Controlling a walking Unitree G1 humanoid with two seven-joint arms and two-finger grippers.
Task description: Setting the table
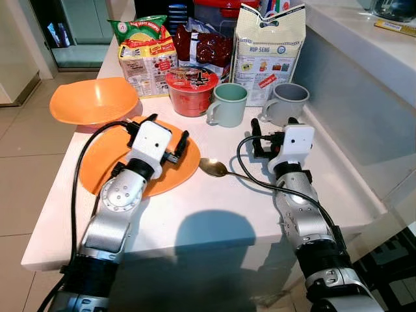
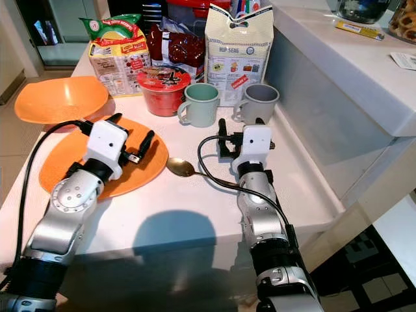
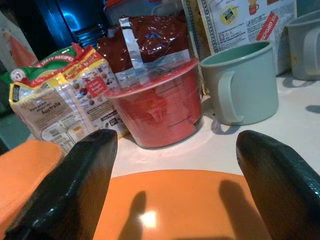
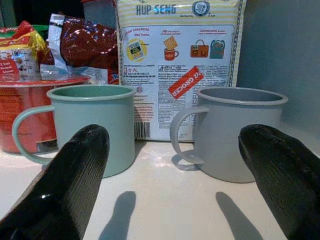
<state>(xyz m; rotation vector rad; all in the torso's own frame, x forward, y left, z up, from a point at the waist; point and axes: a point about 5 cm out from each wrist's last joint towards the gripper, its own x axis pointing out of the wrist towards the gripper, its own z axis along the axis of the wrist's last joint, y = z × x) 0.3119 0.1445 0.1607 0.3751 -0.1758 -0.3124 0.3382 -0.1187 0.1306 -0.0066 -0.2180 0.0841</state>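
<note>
Both arms were out over the white table (image 1: pixel 214 214), and what a spread it was. The left gripper (image 1: pixel 168 133) hovered right above the orange plate (image 1: pixel 182 174), its two black fingers (image 3: pixel 70 185) spread wide apart with nothing between them. Over on the other side, the right gripper (image 1: pixel 273 133) sat low over the tabletop, fingers (image 4: pixel 75 185) just as wide, nothing held, pointing at the gap between the green and grey mugs. Between the two arms lay the spoon (image 1: pixel 214 168), its bowl just off the plate's edge, the handle running under the right gripper's black cable. The green mug (image 1: pixel 229 104) stood just beside the grey one, handles facing the robot's left. A red lidded tub (image 1: pixel 190 90) sat beside the green mug, an orange bowl (image 1: pixel 93 101) lay beyond the plate, and behind them all were the cracker bag (image 1: pixel 268 45), a dark red packet (image 1: pixel 203 47) and a biscuit pack (image 1: pixel 146 55).
</note>
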